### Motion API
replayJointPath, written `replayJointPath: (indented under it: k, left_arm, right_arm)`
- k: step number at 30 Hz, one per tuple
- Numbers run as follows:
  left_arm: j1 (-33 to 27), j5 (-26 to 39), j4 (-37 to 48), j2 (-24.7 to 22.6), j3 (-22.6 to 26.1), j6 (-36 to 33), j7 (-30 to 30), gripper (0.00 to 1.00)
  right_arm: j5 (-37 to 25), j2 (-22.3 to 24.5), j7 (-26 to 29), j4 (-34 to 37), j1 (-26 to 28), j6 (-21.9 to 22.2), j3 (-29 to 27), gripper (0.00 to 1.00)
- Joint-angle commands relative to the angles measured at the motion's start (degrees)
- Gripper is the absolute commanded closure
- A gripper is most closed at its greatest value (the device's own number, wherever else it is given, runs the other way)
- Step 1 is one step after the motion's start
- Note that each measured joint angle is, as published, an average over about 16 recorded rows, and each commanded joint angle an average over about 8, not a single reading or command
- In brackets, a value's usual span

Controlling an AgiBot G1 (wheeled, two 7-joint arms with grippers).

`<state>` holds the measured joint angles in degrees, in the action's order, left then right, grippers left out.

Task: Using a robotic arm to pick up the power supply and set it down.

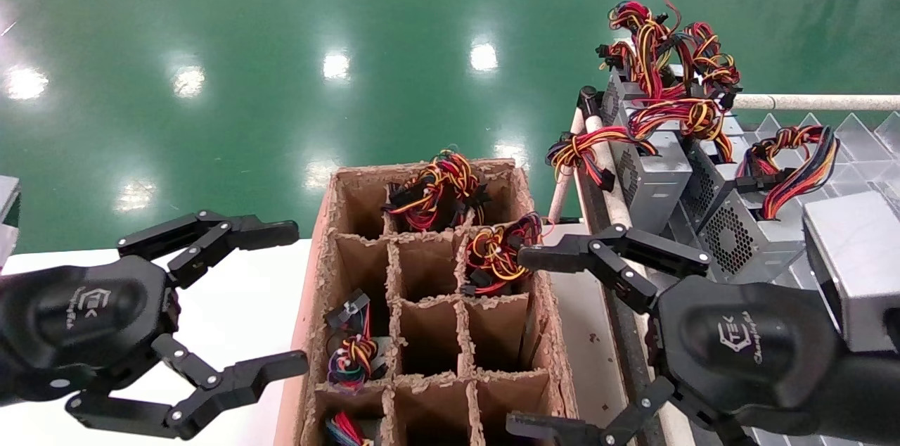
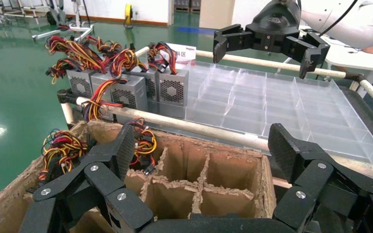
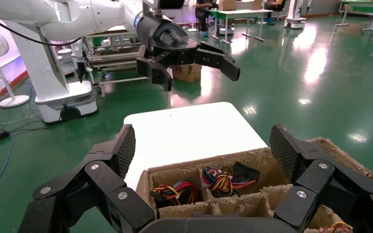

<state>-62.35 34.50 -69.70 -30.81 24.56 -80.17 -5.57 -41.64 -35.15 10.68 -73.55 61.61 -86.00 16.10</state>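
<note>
The power supply (image 1: 738,238) is a grey box with a honeycomb fan grille and a red, yellow and blue-purple wire loop. It rests among other supplies on the clear tray at the right, and it also shows in the left wrist view as the power supply (image 2: 172,90). My right gripper (image 1: 519,340) hangs open and empty over the right edge of the cardboard box, left of and nearer than that supply. My left gripper (image 1: 295,295) is open and empty above the white table, left of the box.
A divided cardboard box (image 1: 330,221) stands in the middle, with wire bundles in several cells. Other grey supplies (image 1: 650,175) crowd the far end of the clear partitioned tray (image 1: 858,136). A pale tube rail (image 1: 808,102) frames it. The white table (image 1: 239,305) lies to the left.
</note>
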Motion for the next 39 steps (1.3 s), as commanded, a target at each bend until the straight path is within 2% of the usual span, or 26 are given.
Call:
replayJointPath:
  k: [1,39]
  left_arm:
    - [0.0,0.0,0.0,0.0,0.0,0.0,0.0,0.00]
    - [0.0,0.0,0.0,0.0,0.0,0.0,0.0,0.00]
  right_arm:
    - [-0.1,0.0,0.0,0.0,0.0,0.1,0.0,0.00]
    - [-0.3,0.2,0.1,0.0,-0.1,0.5,-0.1,0.00]
